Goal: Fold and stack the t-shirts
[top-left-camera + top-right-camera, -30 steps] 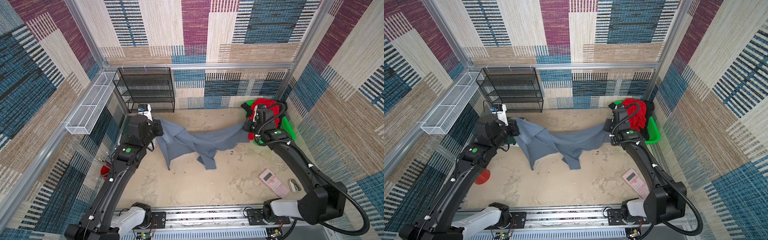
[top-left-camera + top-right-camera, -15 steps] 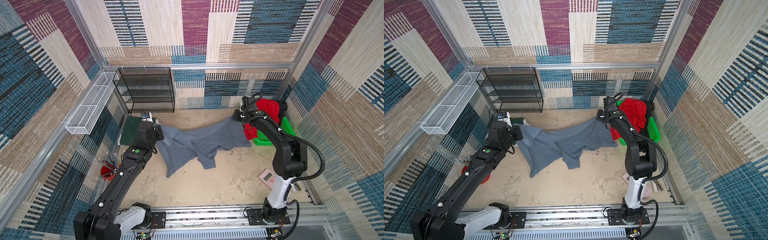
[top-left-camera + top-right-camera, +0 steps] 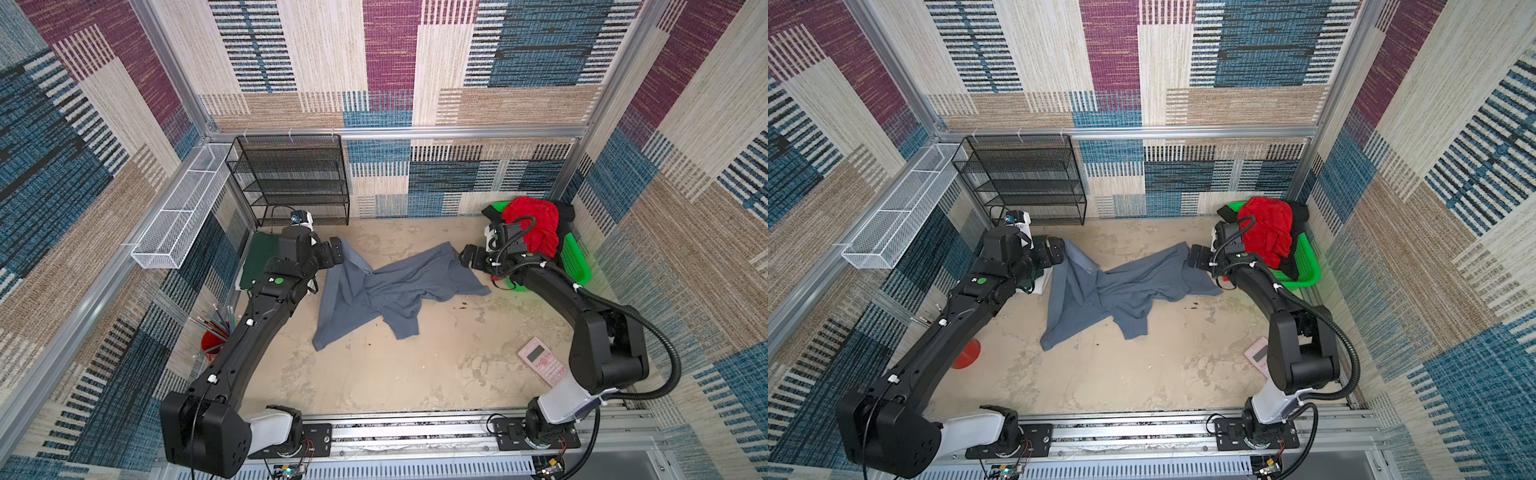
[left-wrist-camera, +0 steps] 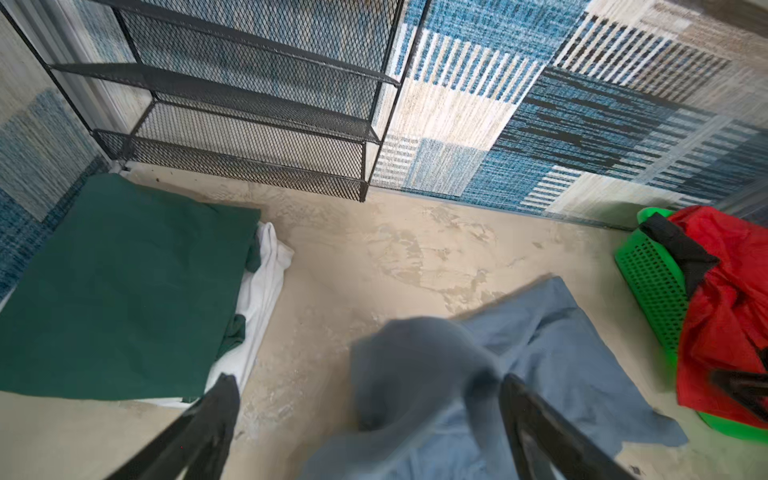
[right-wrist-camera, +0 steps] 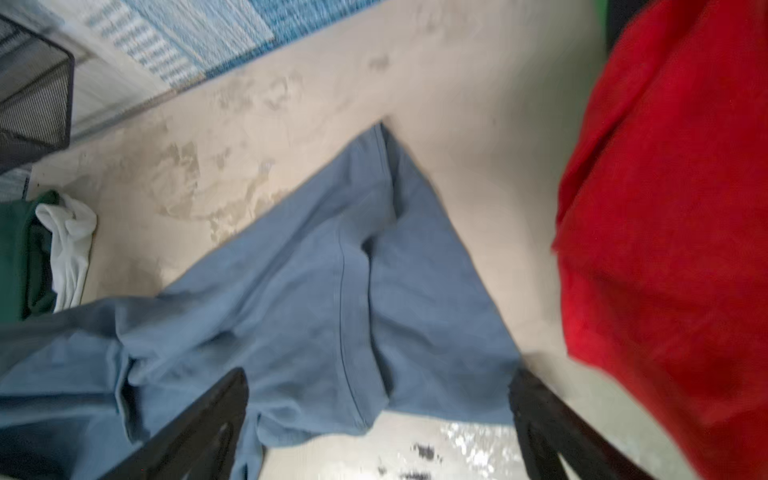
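Jaws on both arms stand wide apart and grip nothing. A second ago each pair was clamped on one end of the slate grey t-shirt (image 3: 386, 286), which hung stretched between them. That shirt now lies slack on the middle of the table (image 3: 395, 374), between the left arm (image 3: 266, 307) and right arm (image 3: 557, 286). In the left wrist view a blurred hump of grey sits between the fingers (image 4: 216, 415); it may not have settled yet. The release reads as a lay-down, but the cloth is twisted and ridged, with one long flap trailing toward the near edge. I judge it needs smoothing before any fold.

It is soft matte jersey, with a stitched seam showing along one panel in the right wrist view.

The dark green t-shirt (image 4: 116, 291) is a flat, square-edged rectangle in the far left corner beside the black mesh shelf (image 4: 249, 124). It lies on the white t-shirt (image 4: 266, 282), whose bunched edge pokes out beneath. That makes two stacked.

The red t-shirt (image 3: 532, 226) is heaped in crumpled folds over the black t-shirt (image 3: 567, 212). Both sit in the rigid, perforated green basket (image 3: 575, 266) at the far right and are not yet folded.

A hard pink calculator (image 3: 540, 359) lies flat on the mottled beige surface, well apart from the cloth.
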`<state>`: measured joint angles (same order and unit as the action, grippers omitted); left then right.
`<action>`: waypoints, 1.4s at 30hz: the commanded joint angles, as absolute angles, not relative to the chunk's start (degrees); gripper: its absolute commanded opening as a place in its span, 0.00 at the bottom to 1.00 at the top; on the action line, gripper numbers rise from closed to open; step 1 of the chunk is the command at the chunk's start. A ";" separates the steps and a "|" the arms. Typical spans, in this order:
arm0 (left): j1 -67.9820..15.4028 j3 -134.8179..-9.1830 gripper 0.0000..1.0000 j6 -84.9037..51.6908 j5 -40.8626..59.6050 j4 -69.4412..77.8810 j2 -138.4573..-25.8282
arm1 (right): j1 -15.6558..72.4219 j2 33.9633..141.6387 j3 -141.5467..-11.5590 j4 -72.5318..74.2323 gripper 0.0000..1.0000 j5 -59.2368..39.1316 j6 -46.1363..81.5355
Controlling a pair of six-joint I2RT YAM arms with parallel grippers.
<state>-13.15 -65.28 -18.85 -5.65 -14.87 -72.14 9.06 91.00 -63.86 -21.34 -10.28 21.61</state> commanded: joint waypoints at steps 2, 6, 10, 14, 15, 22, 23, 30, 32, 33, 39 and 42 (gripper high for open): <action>-13.17 -64.21 0.98 -21.45 -5.43 -17.13 -70.10 | 11.22 85.93 -53.03 -13.05 0.99 -19.32 28.58; -13.18 -63.82 0.98 -21.75 -6.07 -19.06 -68.62 | 18.02 86.72 -50.74 -13.77 0.99 -18.20 29.87; -13.18 -61.43 0.98 -22.26 -4.16 -17.95 -66.99 | 22.62 89.33 -51.06 -14.17 0.99 -18.18 31.39; -13.18 -59.11 0.98 -22.94 -2.95 -17.51 -66.18 | 26.68 90.34 -50.36 -14.05 0.93 -18.30 32.08; -13.18 -58.60 0.98 -23.02 -2.65 -17.47 -66.10 | 27.74 90.36 -50.15 -14.15 0.92 -18.20 32.16; -13.18 -56.23 0.99 -23.99 -0.59 -15.97 -65.83 | 35.92 93.13 -49.68 -15.25 0.81 -18.42 32.73; -13.16 -56.00 0.99 -23.97 -0.55 -15.82 -65.83 | 36.61 93.78 -49.75 -15.30 0.79 -18.37 32.74; -13.18 -56.05 0.99 -23.48 -0.45 -15.26 -66.09 | 39.36 100.05 -53.21 -15.63 0.54 -17.56 31.82; -13.18 -56.06 0.99 -23.25 -0.37 -15.38 -66.23 | 39.37 101.30 -54.84 -15.77 0.44 -17.51 31.60; -13.18 -56.00 0.99 -23.12 -0.46 -15.56 -66.18 | 39.37 101.30 -55.63 -15.59 0.36 -17.35 31.57; -13.18 -55.16 0.99 -23.03 -0.55 -15.30 -65.32 | 39.37 100.05 -61.14 -18.40 0.03 -14.86 30.66; -13.18 -54.64 0.99 -22.77 -0.74 -15.14 -64.65 | 39.37 98.61 -65.12 -22.34 0.00 -12.20 29.74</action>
